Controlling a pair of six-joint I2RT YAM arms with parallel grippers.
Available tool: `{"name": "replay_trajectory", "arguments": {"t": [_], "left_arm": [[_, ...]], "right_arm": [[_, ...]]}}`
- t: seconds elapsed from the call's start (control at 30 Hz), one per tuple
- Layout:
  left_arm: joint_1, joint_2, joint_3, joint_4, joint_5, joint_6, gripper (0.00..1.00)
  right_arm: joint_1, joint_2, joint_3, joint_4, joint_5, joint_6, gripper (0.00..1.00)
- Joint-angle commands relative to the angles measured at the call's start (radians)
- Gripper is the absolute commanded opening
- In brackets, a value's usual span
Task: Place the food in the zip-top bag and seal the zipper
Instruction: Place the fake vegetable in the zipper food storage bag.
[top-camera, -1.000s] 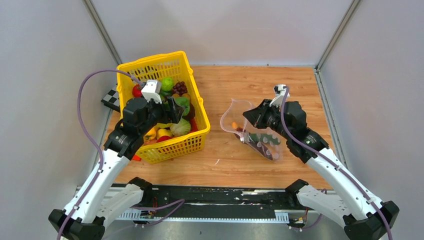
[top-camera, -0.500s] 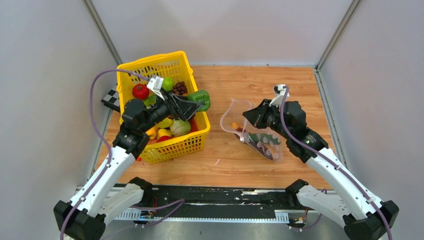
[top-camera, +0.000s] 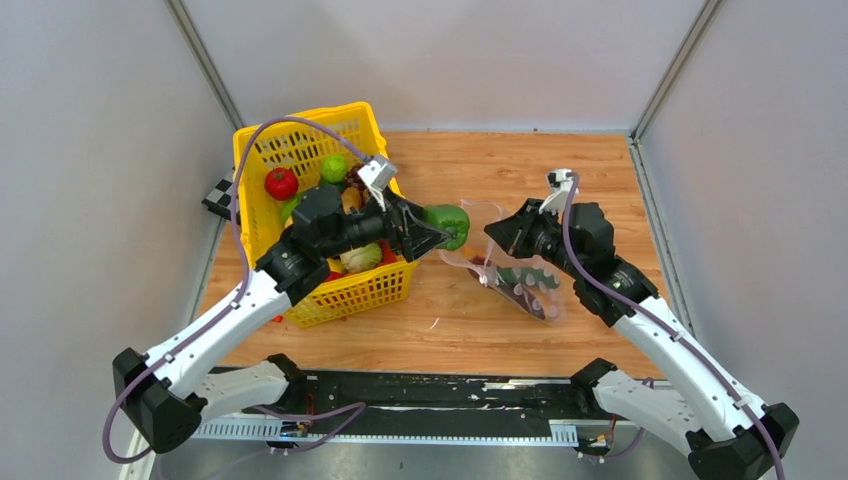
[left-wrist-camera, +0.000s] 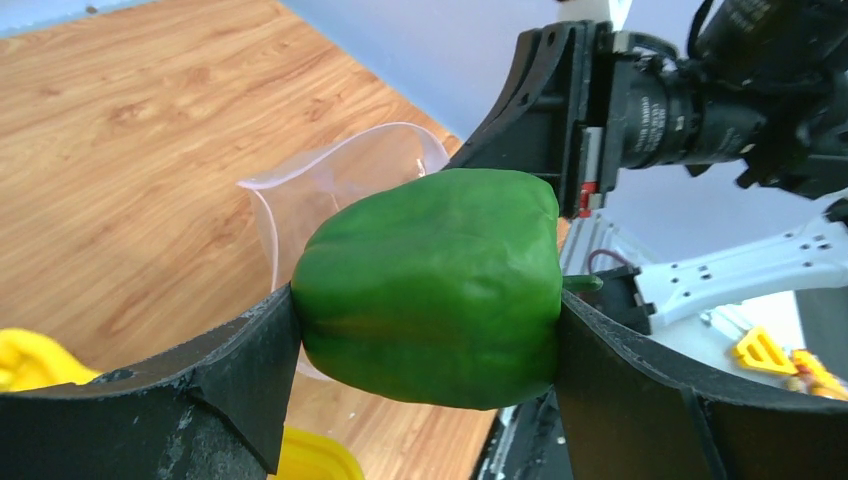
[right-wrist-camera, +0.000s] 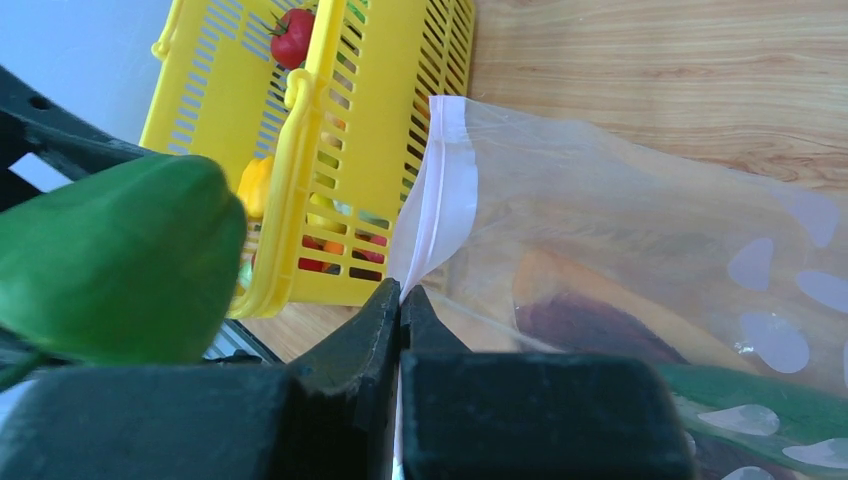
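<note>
Left end effector (top-camera: 436, 232): gripping green pepper (left-wrist-camera: 430, 285), hovering between yellow basket (top-camera: 300, 150) and zip-top bag (right-wrist-camera: 620, 200) mouth.
Right end effector (right-wrist-camera: 400, 300): pinching bag's pink zipper edge (right-wrist-camera: 440, 190), holding it raised; bag's lower end lying on table (top-camera: 520, 170), food (right-wrist-camera: 600, 340) showing inside.

A wooden tabletop (top-camera: 540, 170) with a warm, orange-brown grain fills the middle of the scene. Plain pale grey walls close it in on three sides: a back wall (top-camera: 440, 60), a left wall (top-camera: 90, 200) and a right wall (top-camera: 770, 180). Thin metal strips (top-camera: 204, 65) run down the two rear corners. A black rail (top-camera: 440, 392) lines the near edge. The light is soft and even.
</note>
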Motion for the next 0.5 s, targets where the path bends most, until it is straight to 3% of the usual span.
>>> {"name": "replay_trajectory", "arguments": {"t": [0.0, 0.47], "left_arm": [[-0.057, 0.059, 0.069, -0.1, -0.099, 0.144, 0.31], [-0.157, 0.192, 0.153, -0.131, -0.145, 0.24, 0.36]], "right_arm": [[-0.002, -0.037, 0.027, 0.09, -0.047, -0.014, 0.0], [-0.001, -0.092, 0.009, 0.112, -0.09, -0.061, 0.0]]}}
